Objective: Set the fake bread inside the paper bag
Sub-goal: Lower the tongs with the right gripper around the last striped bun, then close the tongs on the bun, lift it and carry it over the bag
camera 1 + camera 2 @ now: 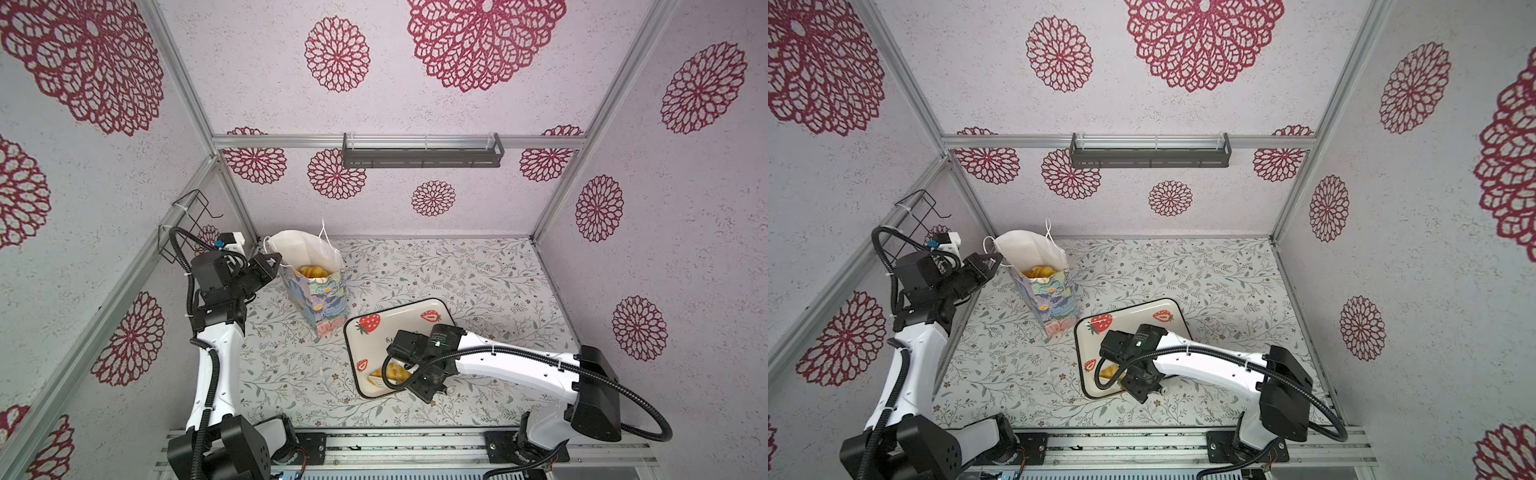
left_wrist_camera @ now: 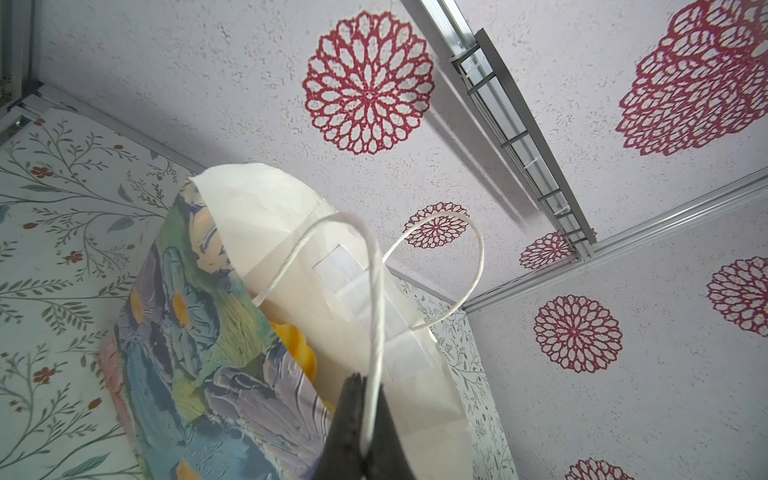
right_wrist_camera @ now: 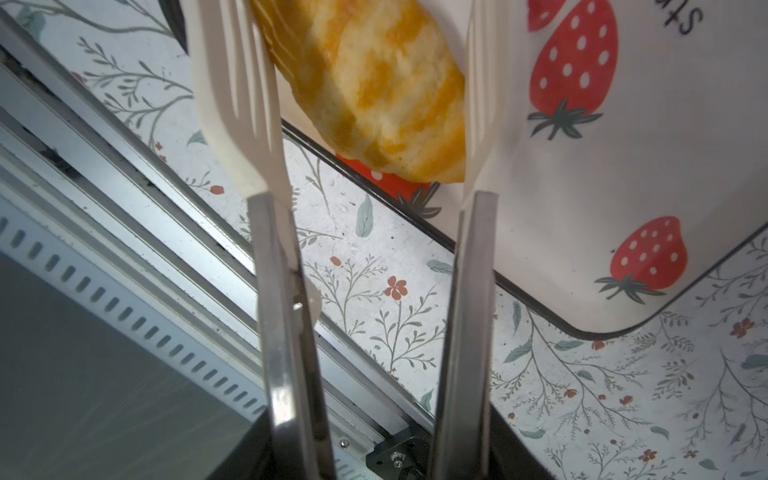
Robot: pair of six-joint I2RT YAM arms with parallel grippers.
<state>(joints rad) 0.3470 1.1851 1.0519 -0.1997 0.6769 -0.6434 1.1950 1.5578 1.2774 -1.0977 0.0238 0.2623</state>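
The flower-printed counter [image 1: 478,270] carries two big things. The paper bag [image 1: 322,299] stands upright toward the back left, and a strawberry-printed tray [image 1: 399,318] lies just beside it, nearer the front. The bag's white mouth gapes upward, and some fake bread [image 1: 311,271] already lies inside.

The left hand [image 1: 274,261] sits at the bag's left rim, pinched fully shut on one white cord handle [image 2: 376,316]. The right hand [image 1: 422,380] hovers over the middle of the tray's near edge. It is clamped on a pair of metal tongs [image 3: 469,311] and squeezes them partway.

The only croissant [image 3: 374,83] seen on the tray sits between the tongs' white tips [image 3: 237,104], which flank it and seem to touch it on both sides. Its long axis slants across the gap rather than lying square to it, so the hold is probably on its tapering flanks. Whether it has left the tray I cannot tell.

From the right hand the bag lies back and to the left, past the tray's far left corner. The right arm is nearer the croissant, the left nearer the bag. In the way stand the bag's tall flowered near wall and the free cord handle [image 2: 478,266] arching over the mouth.
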